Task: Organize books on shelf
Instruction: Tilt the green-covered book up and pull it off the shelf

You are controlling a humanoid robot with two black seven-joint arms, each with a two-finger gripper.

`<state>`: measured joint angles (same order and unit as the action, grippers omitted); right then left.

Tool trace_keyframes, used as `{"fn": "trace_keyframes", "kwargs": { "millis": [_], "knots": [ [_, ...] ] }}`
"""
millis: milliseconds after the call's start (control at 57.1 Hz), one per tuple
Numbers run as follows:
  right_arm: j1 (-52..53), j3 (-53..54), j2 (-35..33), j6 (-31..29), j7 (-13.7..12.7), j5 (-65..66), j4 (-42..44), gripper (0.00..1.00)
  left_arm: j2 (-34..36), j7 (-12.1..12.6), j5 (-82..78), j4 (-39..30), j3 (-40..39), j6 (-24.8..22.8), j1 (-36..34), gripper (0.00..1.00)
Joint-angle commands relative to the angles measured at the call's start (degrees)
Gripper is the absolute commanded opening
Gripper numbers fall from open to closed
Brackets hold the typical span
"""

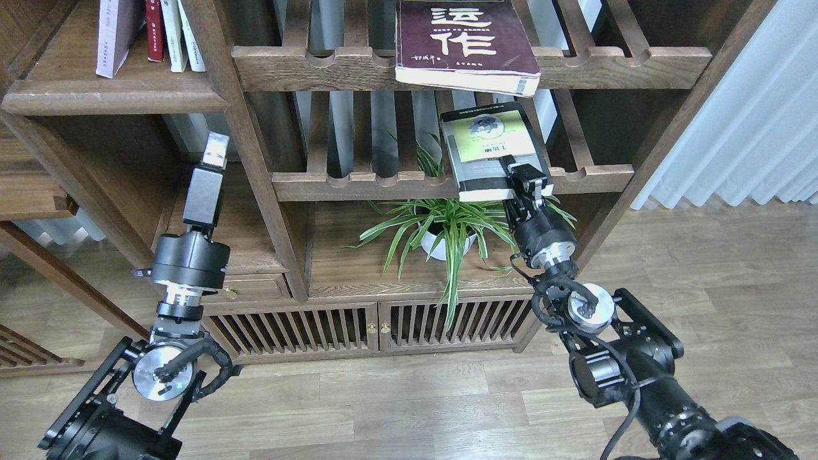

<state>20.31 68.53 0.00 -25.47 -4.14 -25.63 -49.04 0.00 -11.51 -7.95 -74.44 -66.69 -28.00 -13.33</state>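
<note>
My right gripper (pixel 525 183) is shut on the near edge of the black-bordered book with the yellow-green cover (pixel 487 144). It holds the book tilted, just above the lower slatted rack (pixel 358 186). The thick maroon book with white characters (pixel 465 45) lies on the upper slatted rack, overhanging its front rail. The pale lavender-white paperback (pixel 115 35) leans on the solid dark-brown shelf (pixel 115 99) at the upper left. My left gripper (pixel 215 148) points up below that shelf, holds nothing, and is too narrow in view to tell its fingers apart.
Slim red and white-spined volumes (pixel 169 32) stand beside the paperback. A potted spider plant (pixel 441 236) sits under the held book. A thick upright post (pixel 246 147) separates the two bays. Slatted cabinet doors (pixel 370 329) are below, a white curtain (pixel 754 115) at the right.
</note>
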Motion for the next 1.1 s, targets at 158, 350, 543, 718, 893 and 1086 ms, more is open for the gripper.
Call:
{"fn": "trace_keyframes", "kwargs": {
  "millis": [158, 350, 543, 718, 893, 1086],
  "knots": [
    [-5.0, -1.1, 0.0, -2.5, -4.0, -1.4, -7.1, 0.05, 3.0, 11.5, 8.4, 0.0, 3.7, 0.0, -0.2, 0.99],
    [-7.3, -5.5, 0.0, -2.5, -6.5, -1.4, -7.7, 0.05, 5.0, 18.3, 12.0, -0.5, 4.5, 0.0, 0.1, 0.99],
    [-8.5, -8.7, -0.6, -2.5, -6.8, -1.4, -8.1, 0.05, 8.0, 18.5, 12.7, -0.6, 5.4, 0.0, 2.0, 0.98],
    [-9.9, -10.9, -0.8, -2.5, -6.7, -1.4, -10.3, 0.05, 8.6, 18.0, 13.0, -0.5, 6.1, 0.0, 2.3, 0.98],
    [-10.1, -11.8, -0.3, -2.5, -6.6, -1.4, -12.0, 0.05, 8.3, 17.9, 14.0, -0.6, 8.2, 0.0, 4.1, 0.97],
    [-10.2, -13.3, -0.2, -2.5, -6.6, -1.4, -13.4, 0.05, 7.5, 17.7, 15.0, -0.8, 10.6, 0.0, 5.0, 0.97]
  ]
}}
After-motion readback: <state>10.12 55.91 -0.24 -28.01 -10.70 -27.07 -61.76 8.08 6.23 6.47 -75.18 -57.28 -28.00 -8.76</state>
